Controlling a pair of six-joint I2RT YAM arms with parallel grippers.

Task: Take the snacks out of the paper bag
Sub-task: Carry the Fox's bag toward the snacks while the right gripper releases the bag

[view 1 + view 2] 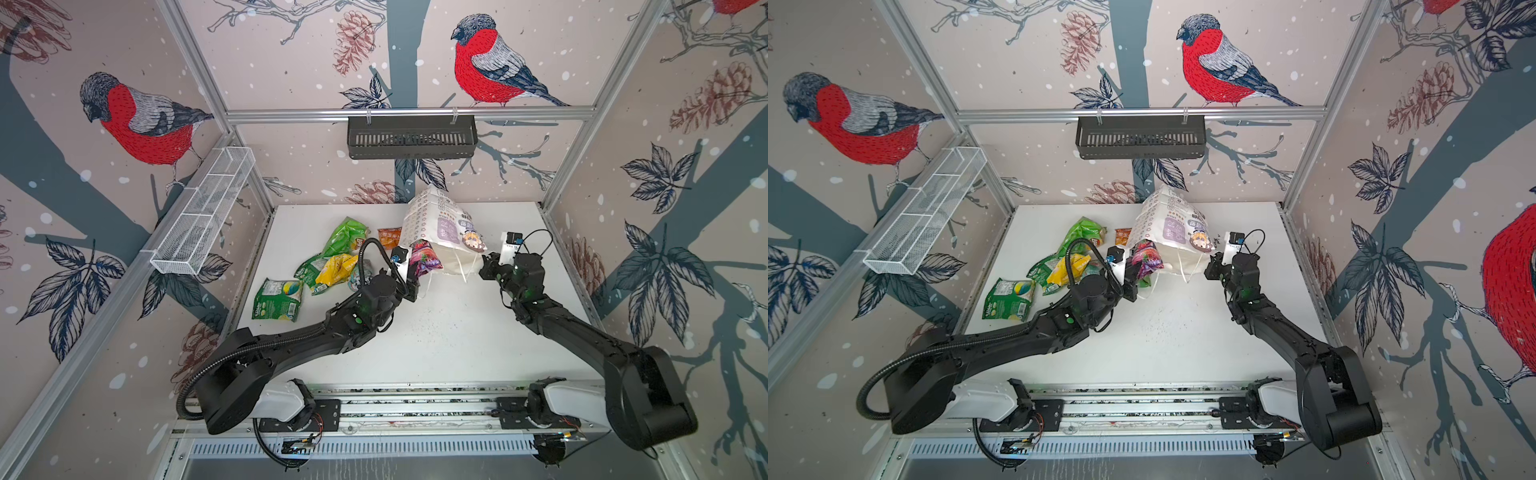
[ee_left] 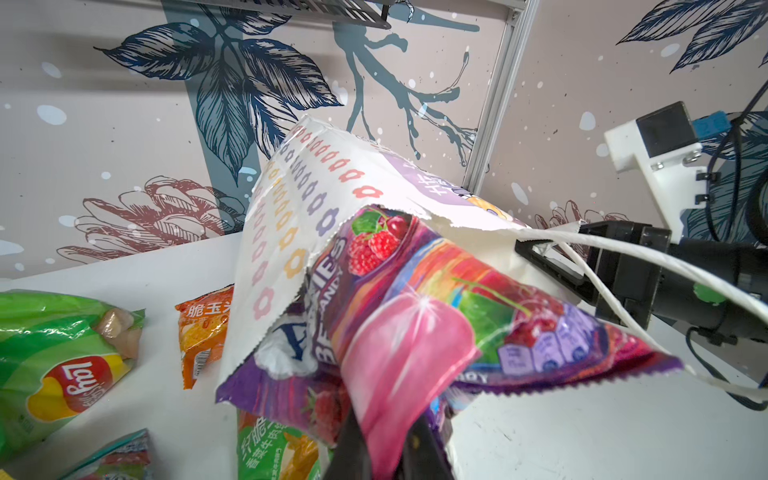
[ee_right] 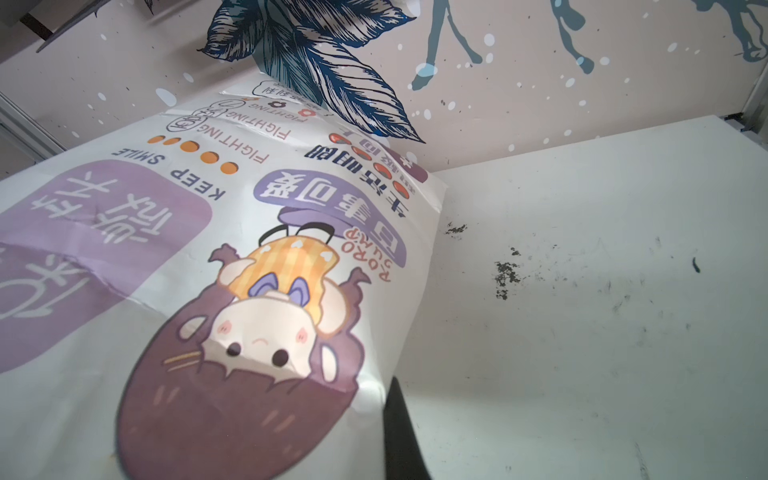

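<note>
Mid-extraction: left tool point(image 1: 415, 279) pinches purple packet point(image 1: 426, 257), half out of paper bag point(image 1: 434, 222) mouth, frame centre. Right tool point(image 1: 487, 262) clamped on bag rim. Next: draw packet clear, release onto tabletop point(image 1: 436, 332) beside loose snacks point(image 1: 332, 268)

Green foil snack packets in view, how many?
4. One green foil packet lies by the orange foil packet, one partly under the yellow foil packet, one alone front-left, one peeks from beneath the purple foil packet. The white paper bag may hide more.

The paper bag point(image 3: 199, 291), cartoon figure point(image 3: 257, 332) inverted, slopes above a scuffed white table point(image 3: 602, 353).
</note>
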